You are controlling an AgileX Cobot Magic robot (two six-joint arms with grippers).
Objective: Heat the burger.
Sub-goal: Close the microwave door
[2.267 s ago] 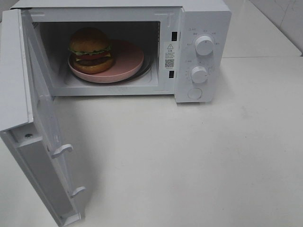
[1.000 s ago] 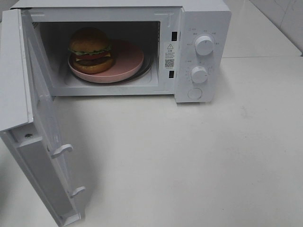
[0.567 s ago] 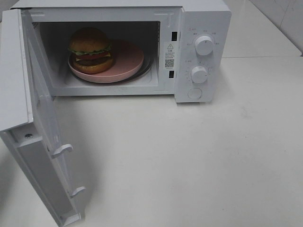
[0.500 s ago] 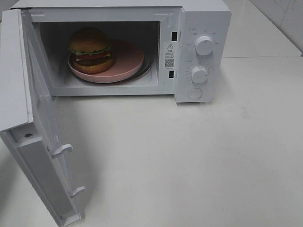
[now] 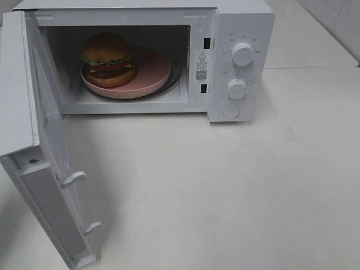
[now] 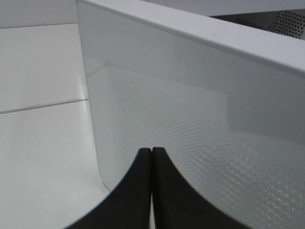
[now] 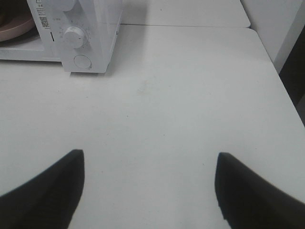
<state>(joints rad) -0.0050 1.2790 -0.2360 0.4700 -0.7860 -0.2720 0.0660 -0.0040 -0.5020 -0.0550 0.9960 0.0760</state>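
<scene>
Roughly upright burger [image 5: 107,59] (stack axis vertical)

1. Burger [image 5: 108,59] on plate [image 5: 153,72], both inside microwave [image 5: 242,22] cavity.
2. Door [image 5: 53,163] swung open, just ahead of left gripper [image 6: 151,151].
3. Right gripper [image 7: 150,156] above table [image 5: 225,185]; microwave well ahead of it.

Points the left gripper [image 6: 151,150], black fingers [image 6: 136,186] pressed together, at the white microwave door [image 6: 200,95] and its dotted window panel [image 6: 190,157]. Shows white tabletop [image 6: 43,143] beside the door's edge.
</scene>
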